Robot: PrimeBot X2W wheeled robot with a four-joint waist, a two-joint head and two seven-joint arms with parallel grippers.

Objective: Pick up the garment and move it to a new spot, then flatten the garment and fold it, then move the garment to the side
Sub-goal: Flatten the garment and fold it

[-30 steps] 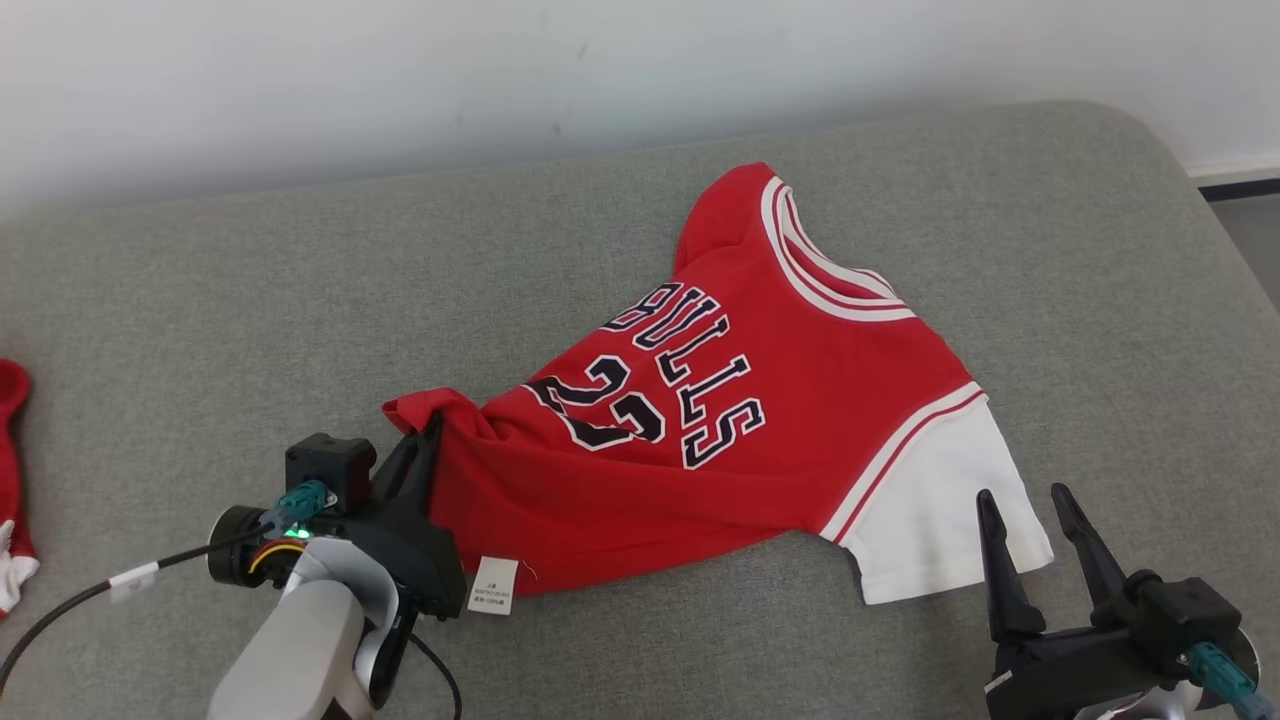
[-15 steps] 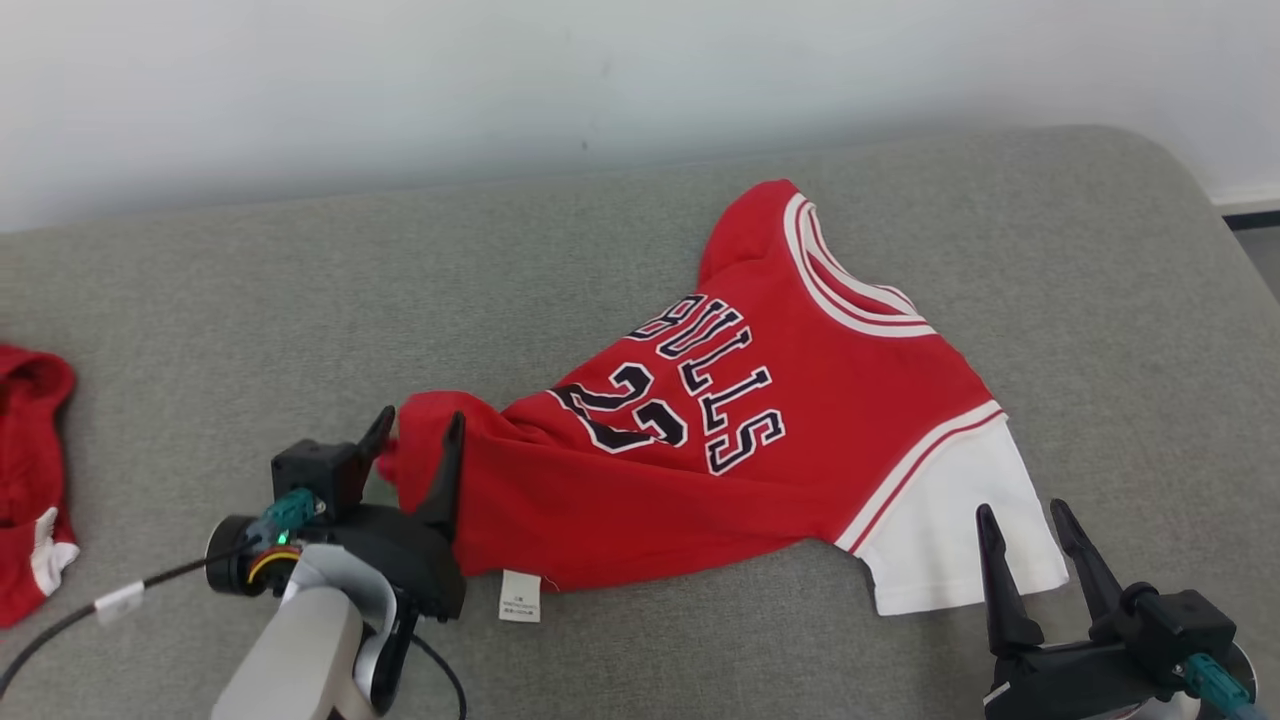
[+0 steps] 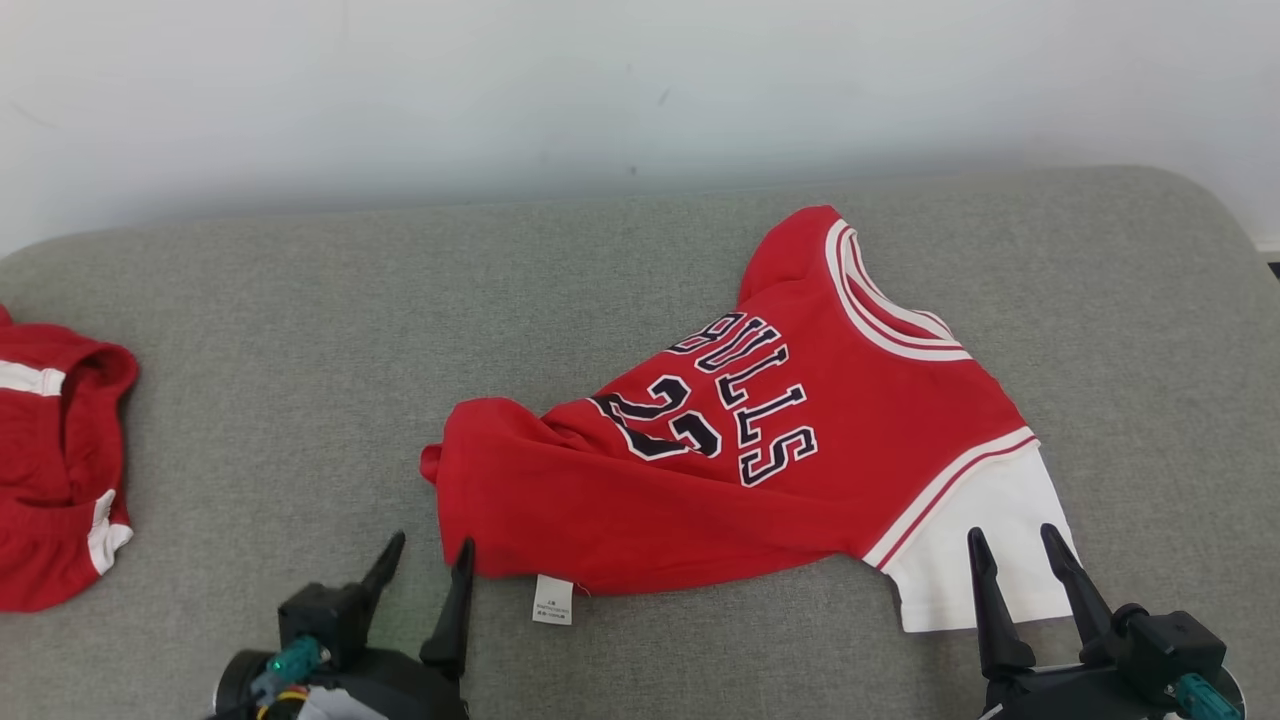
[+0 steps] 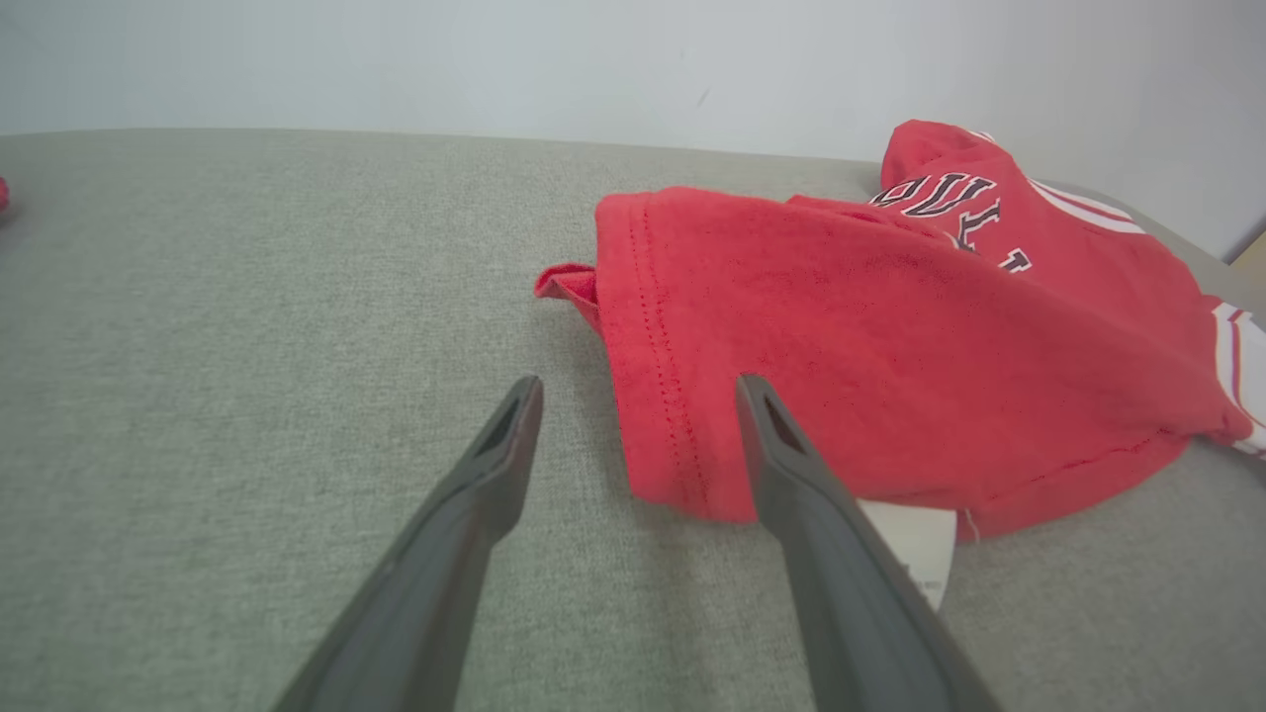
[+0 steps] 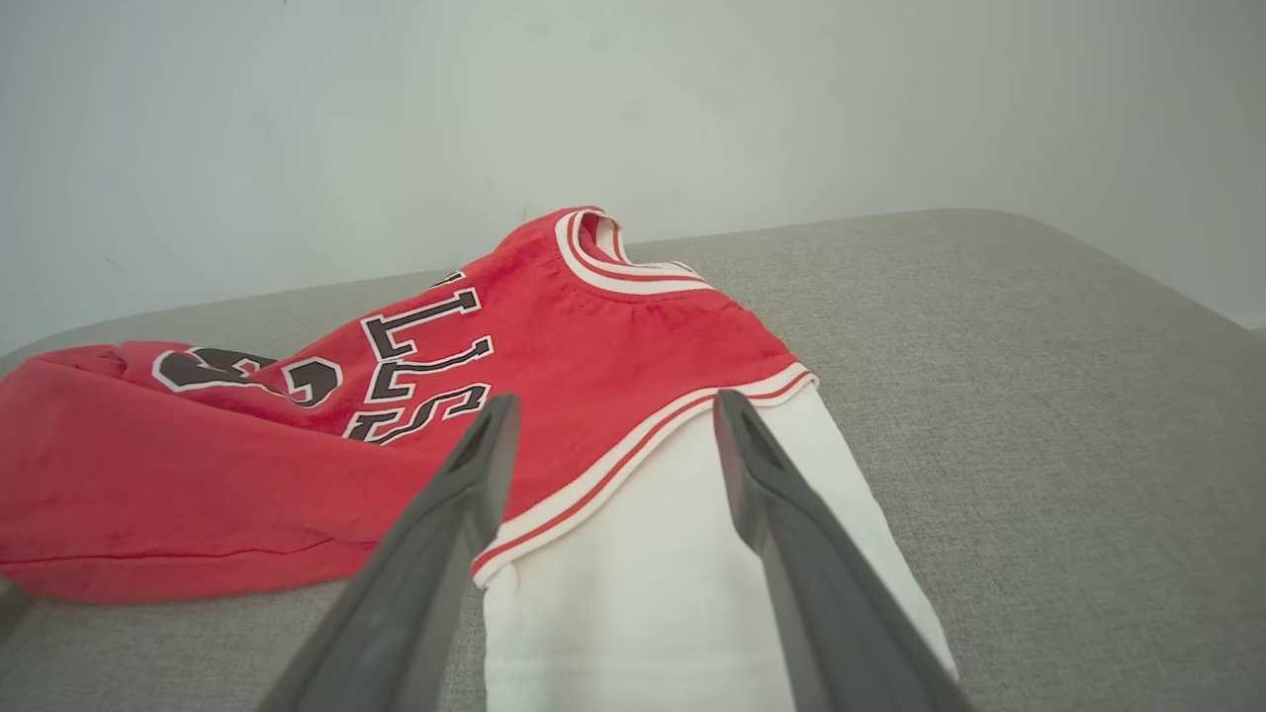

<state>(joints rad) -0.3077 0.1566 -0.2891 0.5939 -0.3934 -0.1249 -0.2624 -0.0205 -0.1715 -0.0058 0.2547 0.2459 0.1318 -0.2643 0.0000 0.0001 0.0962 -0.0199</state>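
While slack on the cushion (image 3: 300,350), garment (image 3: 760,470) just beyond released left gripper (image 3: 432,543), white sleeve (image 3: 985,505) by released right gripper (image 3: 1010,533)

a grey fabric-covered padded surface (image 3: 300,330) with a rounded far right corner spread across the foreground. behind it, along its far edge, rose a plain pale wall (image 3: 450,90), evenly lit, marked by a few small dark specks (image 3: 631,170).

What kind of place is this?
Probably a room indoors, perhaps a bedroom: a grey cushioned surface like a bed or sofa, a plain white wall behind it, and a red jersey lying there.
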